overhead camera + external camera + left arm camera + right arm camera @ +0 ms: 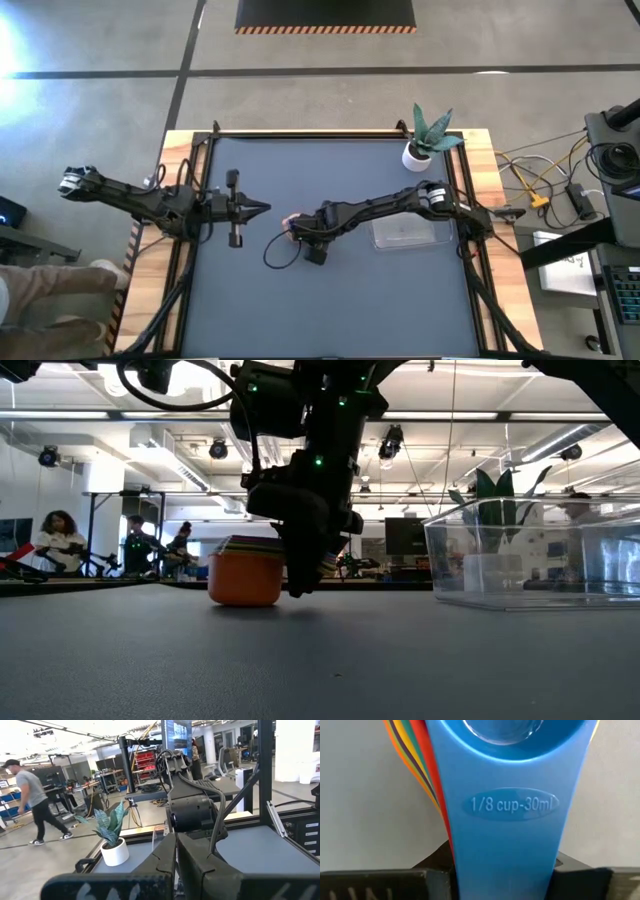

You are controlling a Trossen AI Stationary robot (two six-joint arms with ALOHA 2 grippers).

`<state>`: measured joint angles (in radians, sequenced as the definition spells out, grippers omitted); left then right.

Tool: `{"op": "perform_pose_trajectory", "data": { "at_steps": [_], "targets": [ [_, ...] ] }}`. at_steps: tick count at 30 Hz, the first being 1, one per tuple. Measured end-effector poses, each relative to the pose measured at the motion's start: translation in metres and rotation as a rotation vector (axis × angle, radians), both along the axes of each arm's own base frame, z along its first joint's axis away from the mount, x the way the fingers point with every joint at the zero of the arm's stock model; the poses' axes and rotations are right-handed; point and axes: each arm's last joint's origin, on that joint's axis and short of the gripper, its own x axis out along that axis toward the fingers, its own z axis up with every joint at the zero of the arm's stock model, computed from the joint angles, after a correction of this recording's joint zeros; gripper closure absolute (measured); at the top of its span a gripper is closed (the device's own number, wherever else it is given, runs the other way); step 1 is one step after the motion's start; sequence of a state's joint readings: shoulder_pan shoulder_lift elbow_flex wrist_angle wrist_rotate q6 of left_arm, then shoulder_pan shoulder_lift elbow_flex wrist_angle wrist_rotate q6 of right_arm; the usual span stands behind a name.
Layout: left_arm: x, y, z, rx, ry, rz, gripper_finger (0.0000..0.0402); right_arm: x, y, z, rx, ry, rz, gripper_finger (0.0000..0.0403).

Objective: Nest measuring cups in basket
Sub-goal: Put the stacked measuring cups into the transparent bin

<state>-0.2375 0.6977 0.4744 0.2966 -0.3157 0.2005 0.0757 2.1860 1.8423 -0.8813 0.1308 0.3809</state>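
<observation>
Between our right gripper's point(505, 880) fingers sits the flat blue handle point(512, 820) of the smallest cup, stamped 1/8 cup-30ml, and we judge the gripper closed on it, the dark fingers point(380, 882) pressing from both sides. Just past the fingertips the other handles point(417, 765) fan out, red, yellow, orange and a darker one, so the cups point(245, 572) are already stacked one inside another, with the orange bowl outermost and resting on the bench point(320, 660). We judge the stack light, stiff and rather slick, so a lift by one thin handle could let the lower cups slip away; taking the bunched handles together, close to the bowls, looks safer. Farther off, back toward our arm's base, the clear basket point(408, 234) stands empty, well apart from the cups. Beyond it is a potted plant point(425, 140). Our left gripper point(262, 208) waits opposite, narrow, holding nothing.
</observation>
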Motion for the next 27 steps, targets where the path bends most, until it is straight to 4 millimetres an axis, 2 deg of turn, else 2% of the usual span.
{"op": "perform_pose_trajectory", "data": {
  "at_steps": [11,25,27],
  "targets": [
    [0.0,0.0,0.0,0.001,0.003,0.0,0.0402,-0.003,0.003,0.007,-0.005,-0.005,0.005,0.0279],
    [0.0,0.0,0.0,0.001,0.004,0.0,0.0402,-0.018,0.014,0.044,-0.081,-0.032,0.015,0.028],
    [0.0,0.0,-0.001,0.002,0.005,0.0,0.0402,-0.023,0.017,0.054,-0.097,-0.039,0.019,0.028]
  ]
}}
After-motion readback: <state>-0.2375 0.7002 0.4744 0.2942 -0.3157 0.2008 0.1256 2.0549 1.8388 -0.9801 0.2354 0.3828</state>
